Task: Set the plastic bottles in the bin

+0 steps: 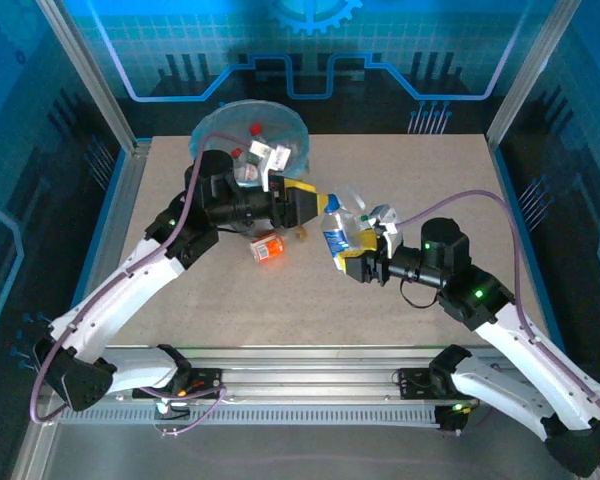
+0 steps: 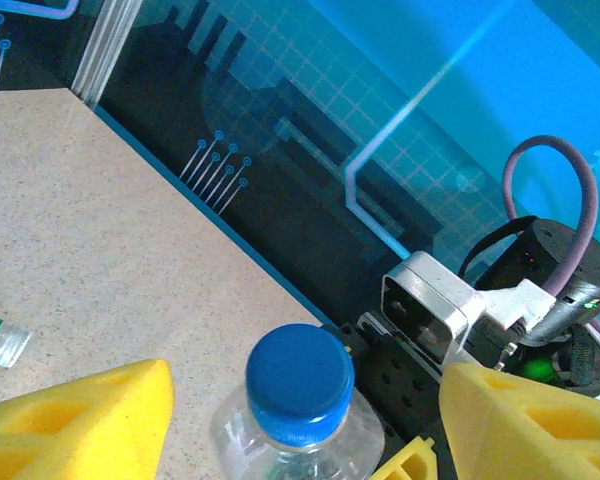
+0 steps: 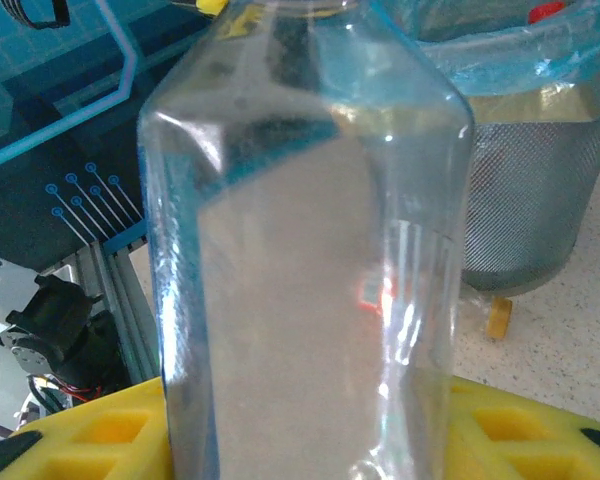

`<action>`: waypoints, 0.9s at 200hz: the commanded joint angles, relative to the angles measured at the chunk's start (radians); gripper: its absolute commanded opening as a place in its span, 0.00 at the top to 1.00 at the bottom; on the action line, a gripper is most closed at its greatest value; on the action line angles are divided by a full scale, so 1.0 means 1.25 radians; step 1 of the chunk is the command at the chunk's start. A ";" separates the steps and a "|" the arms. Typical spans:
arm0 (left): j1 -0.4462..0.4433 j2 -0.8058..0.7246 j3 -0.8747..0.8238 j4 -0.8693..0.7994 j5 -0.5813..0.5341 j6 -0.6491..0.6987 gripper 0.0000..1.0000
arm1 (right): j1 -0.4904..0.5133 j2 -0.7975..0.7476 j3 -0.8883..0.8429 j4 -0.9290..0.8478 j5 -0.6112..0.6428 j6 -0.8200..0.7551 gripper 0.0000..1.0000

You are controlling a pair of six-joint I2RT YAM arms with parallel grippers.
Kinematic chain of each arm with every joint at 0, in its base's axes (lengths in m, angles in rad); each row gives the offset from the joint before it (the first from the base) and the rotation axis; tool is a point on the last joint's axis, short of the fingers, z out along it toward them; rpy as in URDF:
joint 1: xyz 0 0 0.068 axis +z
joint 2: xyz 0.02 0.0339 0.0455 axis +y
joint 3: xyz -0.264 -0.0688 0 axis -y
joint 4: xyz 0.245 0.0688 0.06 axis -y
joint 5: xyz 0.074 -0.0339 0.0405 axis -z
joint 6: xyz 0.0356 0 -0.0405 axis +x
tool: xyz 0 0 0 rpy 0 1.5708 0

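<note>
Right claw [image 1: 350, 260] is clamped on a clear bottle [image 1: 334, 236], mid-table near the bin [image 1: 212, 128]. Left claw [image 2: 305, 400] stands apart around its blue cap [image 2: 298, 375]. Looks light, thin, slippery; grab the stiff neck.

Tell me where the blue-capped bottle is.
In the top view the blue-capped bottle sits just right of centre, gripped by the right claw; the left wrist view shows its cap between the left claw's open fingers.
</note>
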 commanded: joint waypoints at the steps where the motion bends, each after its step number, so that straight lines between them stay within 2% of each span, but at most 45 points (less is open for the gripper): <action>1: -0.017 -0.005 0.009 -0.005 0.036 0.010 0.29 | 0.024 -0.004 0.011 0.038 0.006 -0.011 0.49; 20: -0.032 0.014 0.029 -0.042 0.038 0.029 0.35 | 0.042 -0.004 0.011 0.042 0.007 -0.021 0.48; 43: -0.037 0.028 0.045 -0.067 0.040 0.038 0.54 | 0.053 -0.003 0.013 0.040 0.029 -0.030 0.48; 92: -0.036 0.017 0.050 -0.067 0.017 0.053 0.79 | 0.056 0.020 0.031 0.039 0.035 -0.037 0.45; 114: -0.037 0.009 0.053 -0.073 -0.013 0.065 1.00 | 0.057 0.039 0.055 0.030 0.042 -0.036 0.41; 128: -0.035 0.000 0.058 -0.085 -0.064 0.077 1.00 | 0.059 0.054 0.079 0.011 0.059 -0.030 0.26; 136: -0.033 -0.006 0.063 -0.095 -0.104 0.092 1.00 | 0.060 0.064 0.095 -0.001 0.076 -0.028 0.13; 148: -0.026 -0.015 0.082 -0.121 -0.170 0.123 1.00 | 0.063 0.074 0.115 -0.021 0.114 -0.028 0.00; 180: 0.056 -0.032 0.160 -0.174 -0.313 0.187 1.00 | 0.065 0.086 0.157 -0.071 0.230 -0.031 0.00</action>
